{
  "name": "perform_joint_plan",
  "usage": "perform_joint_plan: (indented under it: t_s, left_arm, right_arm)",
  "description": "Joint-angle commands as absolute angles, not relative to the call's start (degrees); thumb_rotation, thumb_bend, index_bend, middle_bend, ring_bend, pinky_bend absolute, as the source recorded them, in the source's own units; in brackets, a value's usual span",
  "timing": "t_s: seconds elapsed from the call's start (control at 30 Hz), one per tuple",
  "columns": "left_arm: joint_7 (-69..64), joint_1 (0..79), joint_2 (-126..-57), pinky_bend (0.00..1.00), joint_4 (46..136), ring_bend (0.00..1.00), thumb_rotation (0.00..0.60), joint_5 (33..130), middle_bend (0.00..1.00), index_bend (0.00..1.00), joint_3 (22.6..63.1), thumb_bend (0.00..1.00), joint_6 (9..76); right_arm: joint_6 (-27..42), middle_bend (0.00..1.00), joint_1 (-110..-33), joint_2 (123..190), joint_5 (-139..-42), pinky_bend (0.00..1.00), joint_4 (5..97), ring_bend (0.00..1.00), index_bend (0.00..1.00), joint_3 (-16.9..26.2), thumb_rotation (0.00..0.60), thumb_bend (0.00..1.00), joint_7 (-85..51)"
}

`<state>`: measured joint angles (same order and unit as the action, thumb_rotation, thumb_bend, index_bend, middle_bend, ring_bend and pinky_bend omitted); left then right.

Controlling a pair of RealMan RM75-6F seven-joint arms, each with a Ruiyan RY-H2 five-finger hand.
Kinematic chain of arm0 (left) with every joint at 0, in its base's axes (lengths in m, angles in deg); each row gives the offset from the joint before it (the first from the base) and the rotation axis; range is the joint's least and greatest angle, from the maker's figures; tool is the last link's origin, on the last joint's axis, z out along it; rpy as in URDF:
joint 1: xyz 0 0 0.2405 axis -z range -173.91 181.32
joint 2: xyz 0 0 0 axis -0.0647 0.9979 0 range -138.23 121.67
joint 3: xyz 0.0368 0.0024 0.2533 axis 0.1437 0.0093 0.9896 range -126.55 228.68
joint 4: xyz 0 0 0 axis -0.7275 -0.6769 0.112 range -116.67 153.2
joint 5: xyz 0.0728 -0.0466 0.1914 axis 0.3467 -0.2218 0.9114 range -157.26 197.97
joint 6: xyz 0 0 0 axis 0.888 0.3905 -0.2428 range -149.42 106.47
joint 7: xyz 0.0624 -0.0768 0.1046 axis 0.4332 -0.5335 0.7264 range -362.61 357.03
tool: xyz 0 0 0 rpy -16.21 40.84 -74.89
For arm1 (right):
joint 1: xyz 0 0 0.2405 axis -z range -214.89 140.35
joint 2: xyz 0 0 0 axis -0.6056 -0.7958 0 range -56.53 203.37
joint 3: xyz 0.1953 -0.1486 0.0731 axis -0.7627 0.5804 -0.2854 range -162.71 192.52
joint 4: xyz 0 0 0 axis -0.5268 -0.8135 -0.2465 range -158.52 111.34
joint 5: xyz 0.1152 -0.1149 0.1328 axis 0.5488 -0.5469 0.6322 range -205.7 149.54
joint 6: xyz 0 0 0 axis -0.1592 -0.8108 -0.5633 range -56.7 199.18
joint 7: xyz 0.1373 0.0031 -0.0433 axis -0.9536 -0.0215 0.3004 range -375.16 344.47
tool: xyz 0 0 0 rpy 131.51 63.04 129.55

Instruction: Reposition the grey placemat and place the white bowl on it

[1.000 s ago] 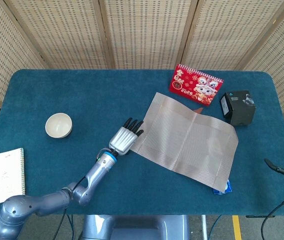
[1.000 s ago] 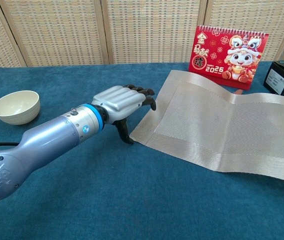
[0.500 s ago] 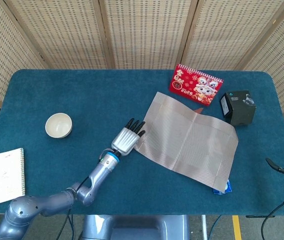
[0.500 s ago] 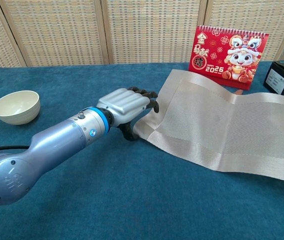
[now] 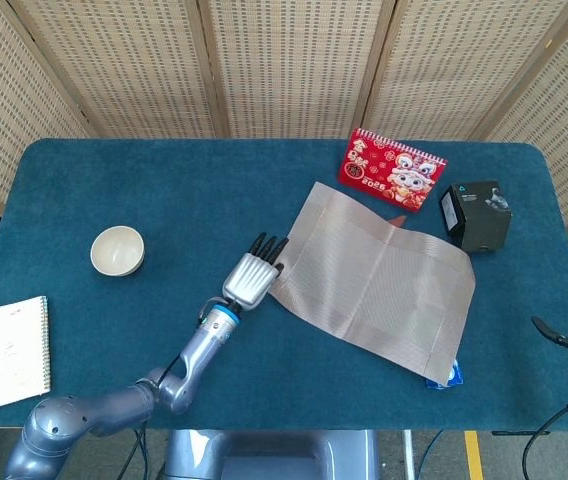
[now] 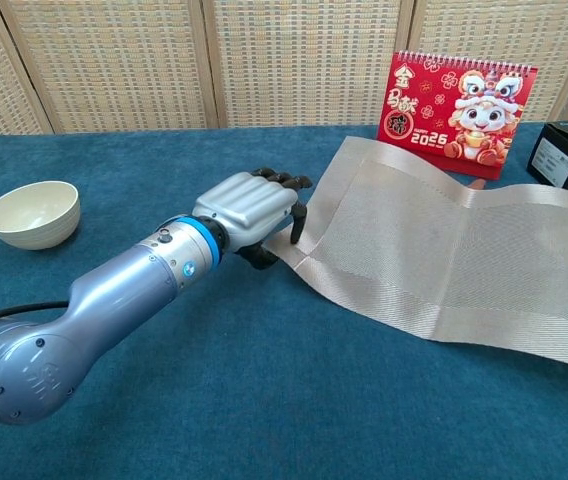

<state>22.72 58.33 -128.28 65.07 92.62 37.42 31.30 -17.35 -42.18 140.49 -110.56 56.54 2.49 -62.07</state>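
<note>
The left hand [image 6: 249, 212] pinches the near-left corner of the grey woven rectangular placemat [image 6: 444, 255], fingers curled over its edge; the round white bowl [image 6: 31, 213] sits well left of them.

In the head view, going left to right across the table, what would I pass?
Notebook → white bowl → left robot hand → grey placemat → black box. The red calendar sits above the placemat, so its place in the order is unclear.
</note>
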Motion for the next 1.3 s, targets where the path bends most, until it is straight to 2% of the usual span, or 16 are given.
perform_joint_plan:
  t_s: [0.03, 0.1, 0.23, 0.73, 0.93, 1.3]
  left_arm:
    - [22.4, 58.05, -128.26, 0.0, 64.84, 0.0, 0.6, 92.91, 0.0, 0.56, 37.64, 0.62, 31.69]
    - [21.97, 57.81, -128.15, 0.0, 64.92, 0.0, 0.6, 93.16, 0.0, 0.62, 37.77, 0.62, 32.11]
    - [21.31, 57.4, -127.83, 0.0, 65.2, 0.0, 0.6, 93.98, 0.0, 0.68, 38.19, 0.62, 33.14]
    - [20.16, 52.29, -121.7, 0.0, 70.61, 0.0, 0.6, 96.19, 0.0, 0.68, 41.28, 0.62, 37.18]
    - [21.04, 49.32, -117.64, 0.0, 76.57, 0.0, 0.6, 96.05, 0.0, 0.68, 42.78, 0.62, 38.43]
    - [29.63, 44.21, -108.92, 0.0, 93.17, 0.0, 0.6, 92.57, 0.0, 0.7, 45.88, 0.62, 39.35]
  right_arm:
    - [-17.36, 0.0, -42.19, 140.52, -110.6, 0.0, 56.58, 0.0, 0.0, 2.51, 0.6, 0.14, -62.07]
    - [-17.4, 0.0, -42.18, 140.54, -110.65, 0.0, 56.64, 0.0, 0.0, 2.52, 0.6, 0.14, -62.07]
    - [-17.39, 0.0, -42.19, 140.57, -110.67, 0.0, 56.63, 0.0, 0.0, 2.53, 0.6, 0.14, -61.93]
    - [-17.57, 0.0, -42.28, 140.5, -112.17, 0.0, 57.6, 0.0, 0.0, 3.4, 0.6, 0.14, -61.18]
    - [-17.59, 0.0, -42.38, 140.66, -112.54, 0.0, 57.88, 0.0, 0.0, 3.72, 0.6, 0.14, -60.39]
    - [-17.73, 0.0, -42.39, 140.61, -112.77, 0.0, 58.61, 0.0, 0.0, 3.97, 0.6, 0.14, -59.7]
